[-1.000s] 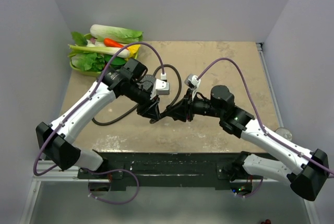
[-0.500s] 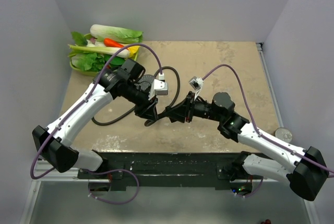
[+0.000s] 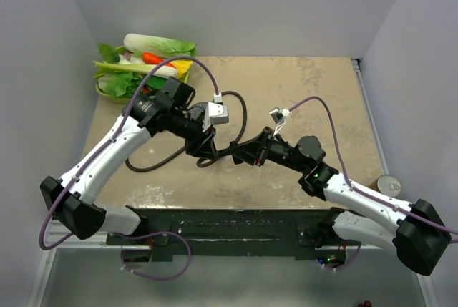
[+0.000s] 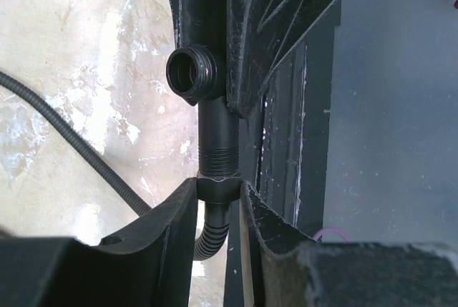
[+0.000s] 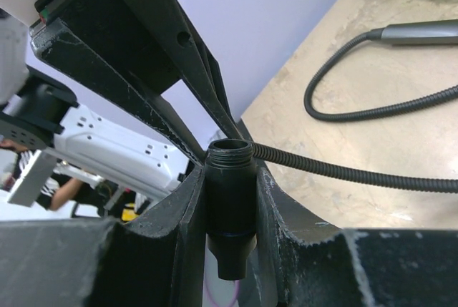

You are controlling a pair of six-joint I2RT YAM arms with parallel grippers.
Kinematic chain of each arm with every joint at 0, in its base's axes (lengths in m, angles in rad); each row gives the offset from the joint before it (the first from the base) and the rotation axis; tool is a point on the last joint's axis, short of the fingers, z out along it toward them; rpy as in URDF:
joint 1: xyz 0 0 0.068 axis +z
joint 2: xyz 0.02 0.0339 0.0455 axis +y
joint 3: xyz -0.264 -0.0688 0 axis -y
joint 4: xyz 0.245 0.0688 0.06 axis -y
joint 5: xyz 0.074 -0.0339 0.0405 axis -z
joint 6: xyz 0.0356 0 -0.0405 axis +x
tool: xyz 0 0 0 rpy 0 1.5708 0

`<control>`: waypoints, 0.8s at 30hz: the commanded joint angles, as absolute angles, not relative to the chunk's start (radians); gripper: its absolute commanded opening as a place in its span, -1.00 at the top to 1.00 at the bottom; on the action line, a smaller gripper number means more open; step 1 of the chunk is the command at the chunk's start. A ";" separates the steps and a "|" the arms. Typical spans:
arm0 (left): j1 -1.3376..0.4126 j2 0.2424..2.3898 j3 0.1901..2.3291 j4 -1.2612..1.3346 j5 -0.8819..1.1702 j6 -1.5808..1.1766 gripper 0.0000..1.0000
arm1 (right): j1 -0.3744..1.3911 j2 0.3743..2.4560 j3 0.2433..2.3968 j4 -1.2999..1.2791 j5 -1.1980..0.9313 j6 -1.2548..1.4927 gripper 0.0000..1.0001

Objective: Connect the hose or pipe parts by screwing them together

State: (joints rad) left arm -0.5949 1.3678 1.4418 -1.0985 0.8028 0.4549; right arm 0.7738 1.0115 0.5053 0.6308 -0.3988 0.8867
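Watching the feeds here: my left claw (image 4: pixel 218 187) is pinching the end nut (image 4: pixel 216 191) of the hose (image 5: pixel 358 174), jaws nearly closed and pressing on both sides of it. My right claw (image 5: pixel 230 178) is clamping the black threaded pipe piece (image 4: pixel 218 132), open only as wide as its body. The two are close together above the worktop (image 3: pixel 315 92), nut by the piece's thread — seated, just touching or still apart, I'm not able to tell. The rest of the hose is looping across the worktop.

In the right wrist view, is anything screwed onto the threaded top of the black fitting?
No, the black fitting has a bare, open threaded top with nothing screwed on.
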 commanded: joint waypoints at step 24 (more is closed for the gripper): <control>-0.626 1.200 1.261 -0.549 0.919 0.431 1.00 | 0.810 1.009 0.521 1.122 -0.446 1.221 1.00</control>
